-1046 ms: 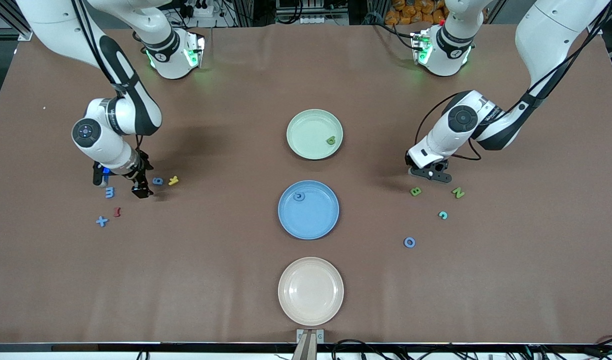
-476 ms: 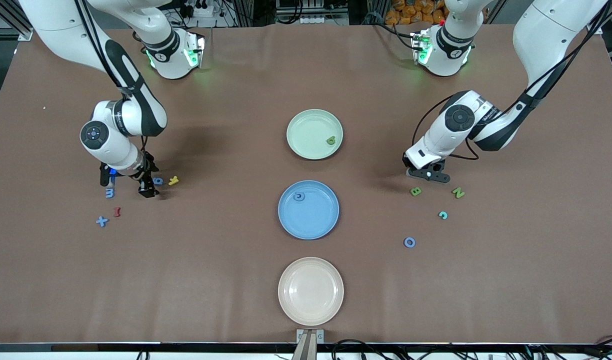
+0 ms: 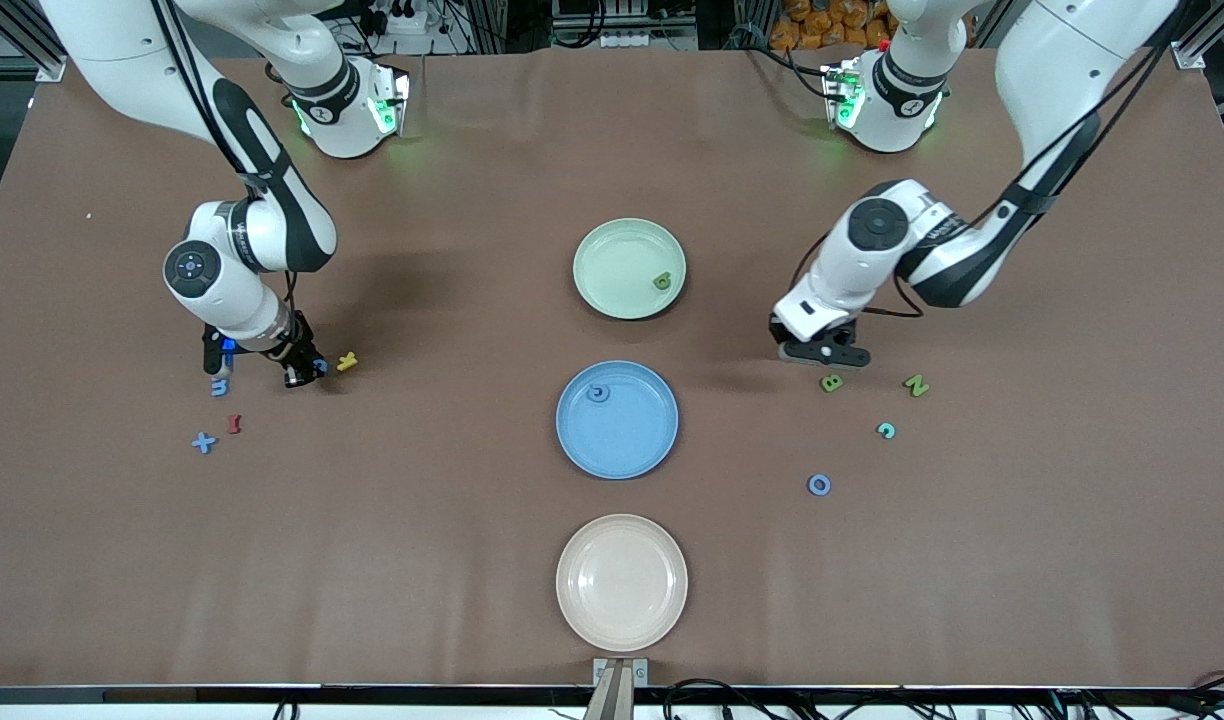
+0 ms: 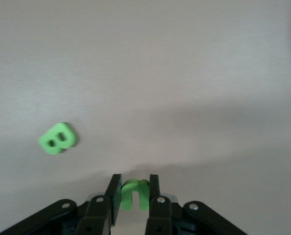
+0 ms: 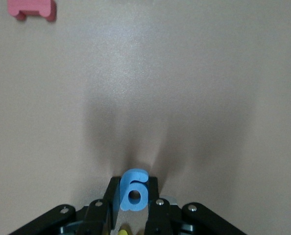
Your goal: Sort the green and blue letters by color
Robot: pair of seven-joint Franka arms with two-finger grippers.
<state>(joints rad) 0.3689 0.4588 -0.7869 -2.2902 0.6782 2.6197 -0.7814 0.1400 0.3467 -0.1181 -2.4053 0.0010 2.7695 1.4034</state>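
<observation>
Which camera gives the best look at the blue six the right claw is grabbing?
The right wrist view: the blue 6 stands plainly readable between the right claw fingers. The front view shows only a blue speck at that claw, beside the yellow letter. The left wrist view doesn't show it.

A wide table covered in matte brown sheeting (image 3: 472, 560) fills nearly the whole front view, its surface faintly creased and evenly lit from above. Along the top edge stand metal frame rails (image 3: 12, 40), dark tangled cables (image 3: 612, 25) and a heap of orange objects (image 3: 822, 22).
</observation>
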